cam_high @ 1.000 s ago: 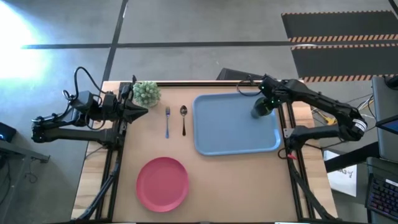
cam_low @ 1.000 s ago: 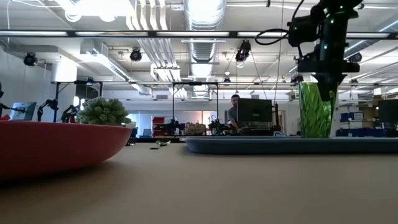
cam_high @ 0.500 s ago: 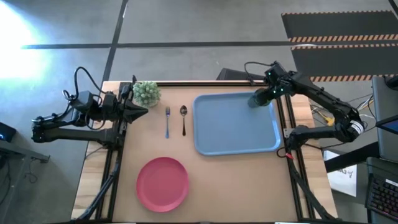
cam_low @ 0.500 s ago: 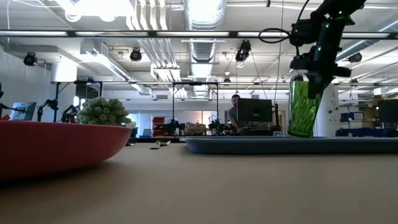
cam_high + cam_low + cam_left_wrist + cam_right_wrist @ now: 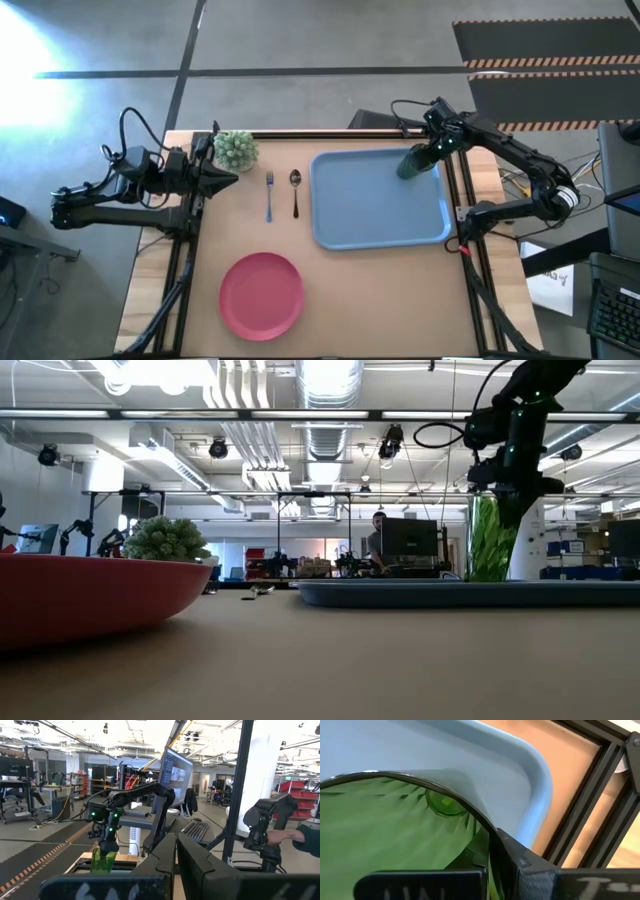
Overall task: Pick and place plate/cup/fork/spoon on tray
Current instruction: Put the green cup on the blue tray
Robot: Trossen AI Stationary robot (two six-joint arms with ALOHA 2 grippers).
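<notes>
My right gripper (image 5: 425, 152) is shut on the translucent green cup (image 5: 411, 165) over the far right corner of the light blue tray (image 5: 365, 215). In the low view the cup (image 5: 490, 540) stands upright and the tray rim (image 5: 460, 592) hides its foot. The pink plate (image 5: 261, 295) lies flat on the table near the front. The blue-handled fork (image 5: 269, 195) and the brown-handled spoon (image 5: 295, 190) lie side by side left of the tray. My left gripper (image 5: 230, 180) is shut and empty at the table's left edge. My right gripper holds the cup by its wall at the rim (image 5: 482, 822), one finger inside the cup and one finger (image 5: 520, 865) outside. The fingers come from above, pointing down. The cup hangs upright below them; whether its foot rests on the tray I cannot tell.
A pale green fuzzy ball plant (image 5: 236, 149) stands at the far left of the table, beside my left gripper. Black frame rails (image 5: 462, 200) run along the table's right side next to the tray. A person sits at a screen in the room behind the table (image 5: 378, 530).
My right gripper has carried the cup toward the table's far edge, from the tray's right side to its far right corner. The cup tipped on the way and now stands upright again. The left arm has kept still.
</notes>
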